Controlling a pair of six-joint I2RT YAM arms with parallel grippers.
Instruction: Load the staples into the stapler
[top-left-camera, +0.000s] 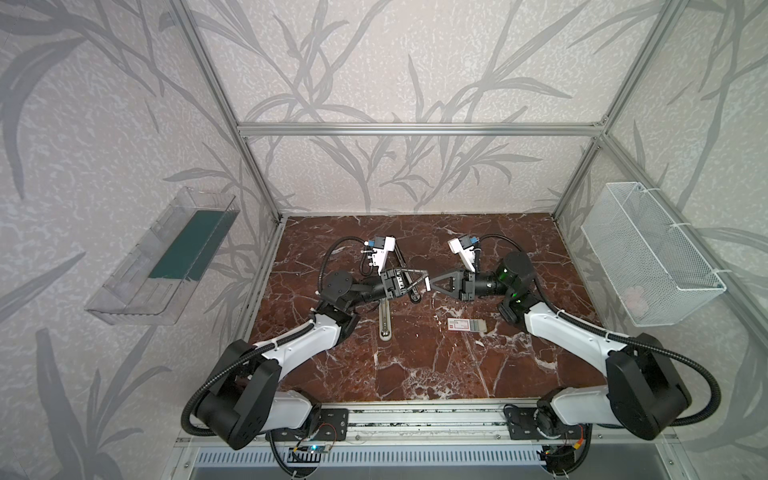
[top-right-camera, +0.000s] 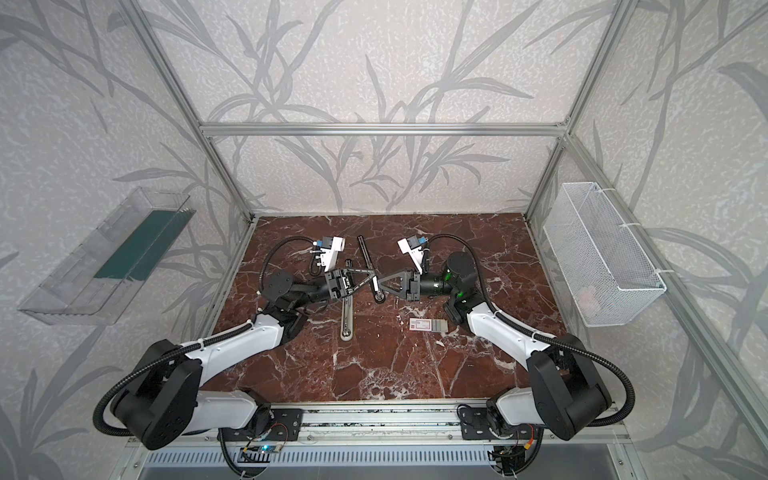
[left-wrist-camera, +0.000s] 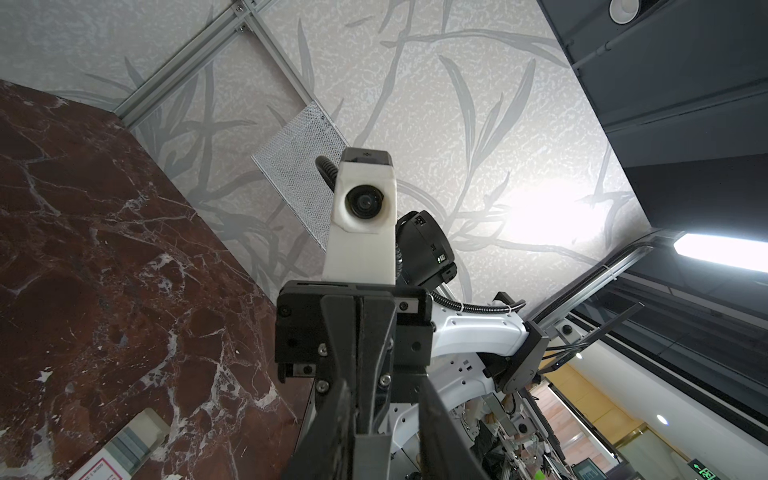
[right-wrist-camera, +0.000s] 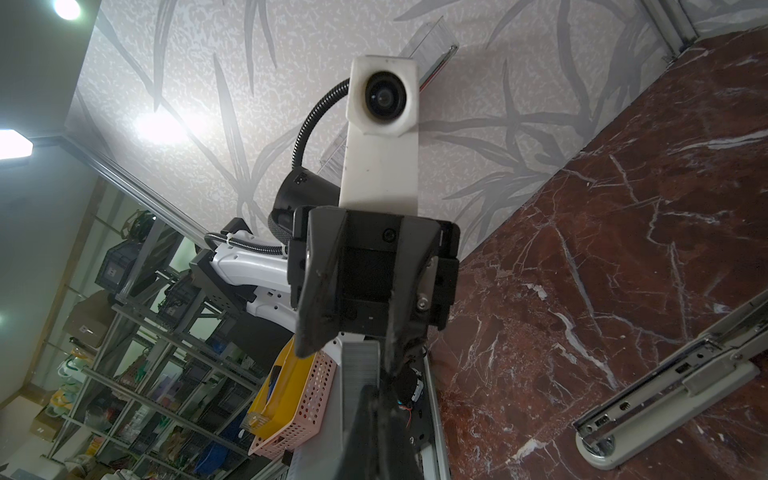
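Staples (right-wrist-camera: 360, 365), grey ribbed metal strip, pinched in right gripper (top-left-camera: 433, 284)

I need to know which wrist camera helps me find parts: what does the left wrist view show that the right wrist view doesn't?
Only the left wrist view: the staple box, the white mesh basket and the shut right gripper. Only the right wrist view: the opened stapler lying flat, the staples, and the left gripper with a finger on either side of them. Both: the marble table and the leaf-patterned wall.
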